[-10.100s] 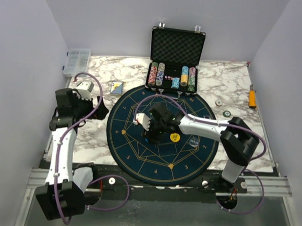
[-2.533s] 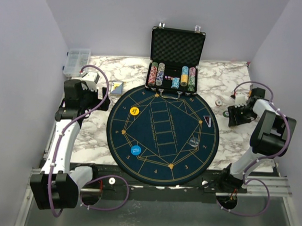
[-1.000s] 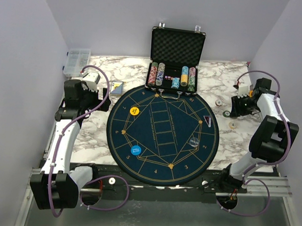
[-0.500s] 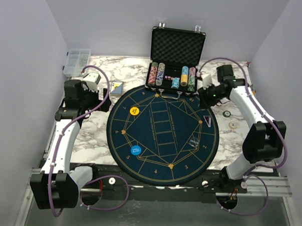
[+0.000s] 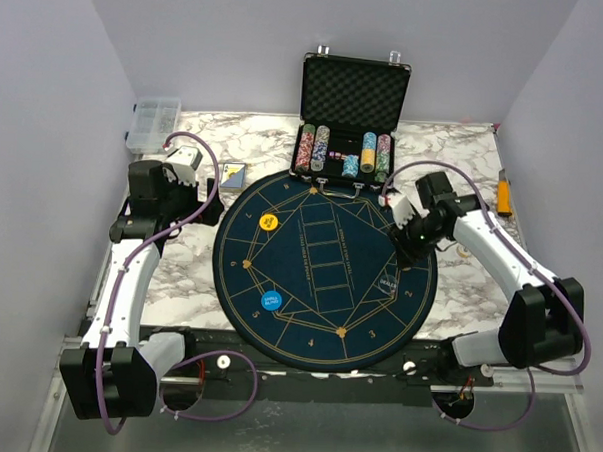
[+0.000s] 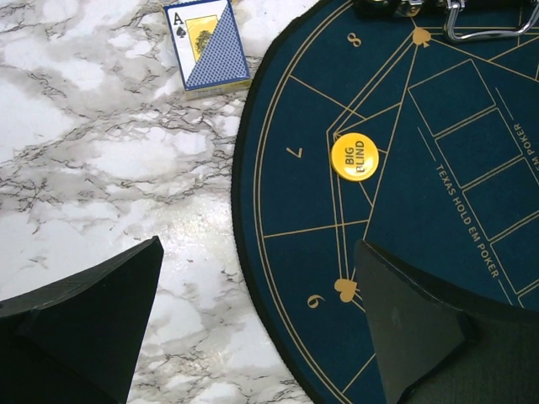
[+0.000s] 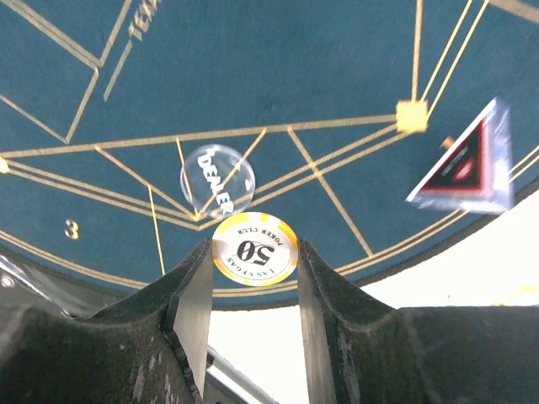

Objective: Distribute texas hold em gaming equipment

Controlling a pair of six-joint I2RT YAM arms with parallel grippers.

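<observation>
Pinching a cream 50 chip (image 7: 253, 248) in my right claw (image 7: 251, 261) over the right side of the mat (image 5: 319, 287), left claw (image 6: 258, 246) gaping wide and empty, I judge the yellow disc (image 6: 354, 156), blue disc (image 5: 270, 301) and dealer disc (image 7: 217, 179) placed, chip stacks (image 5: 345, 153) and card pack (image 6: 206, 42) remaining.

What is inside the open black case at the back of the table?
The open black case holds rows of colourful round poker chips, and dark bumpy foam lines its lid. Whatever lies under the chips is covered.
</observation>
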